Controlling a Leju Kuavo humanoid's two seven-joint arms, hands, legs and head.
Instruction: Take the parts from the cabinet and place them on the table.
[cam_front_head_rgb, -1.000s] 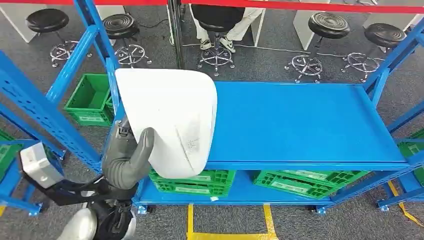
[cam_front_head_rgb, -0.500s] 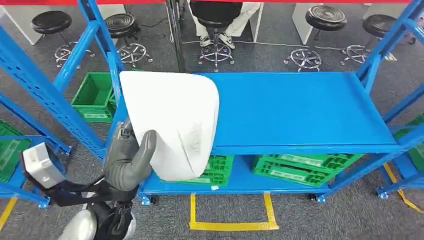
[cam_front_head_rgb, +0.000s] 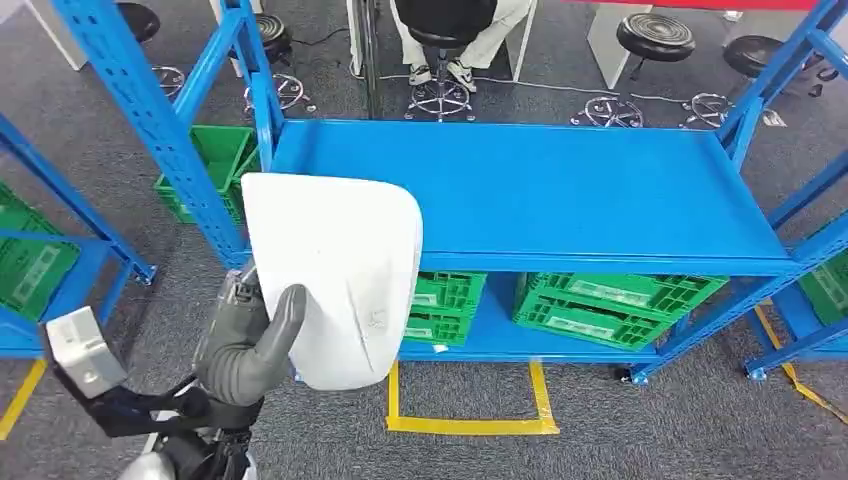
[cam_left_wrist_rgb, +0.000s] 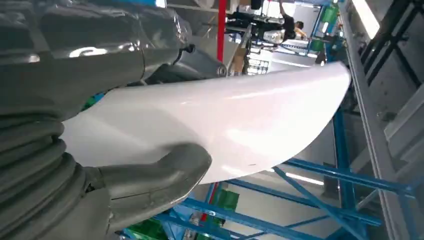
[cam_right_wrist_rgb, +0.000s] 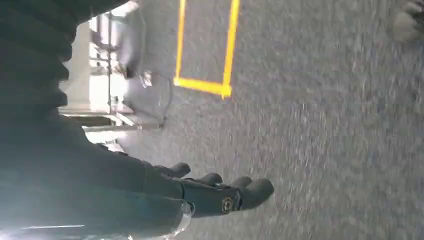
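Left hand (cam_front_head_rgb: 248, 340) grips the big white curved panel (cam_front_head_rgb: 335, 275), held out past the blue shelf table's (cam_front_head_rgb: 600, 200) front-left corner. Right hand (cam_right_wrist_rgb: 220, 192) hangs empty over the carpet, fingers loosely extended.

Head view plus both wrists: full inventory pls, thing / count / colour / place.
white panel: 1, white, curved, held up in front of the rack's left end
rack: 1, blue, two shelves, top shelf bare
crates under the top shelf: at least 2, green, on the lower shelf
crates behind the rack: at least 2, green, on the floor at far left
side racks: blue, at left and right edges, green crates in them
stools: several, black seats, chrome bases, beyond the rack
seated person: 1, on a stool, far side
floor tape: yellow rectangle on grey carpet
left hand: grey, grips the panel
right hand: dark, hangs over the carpet, holds nothing
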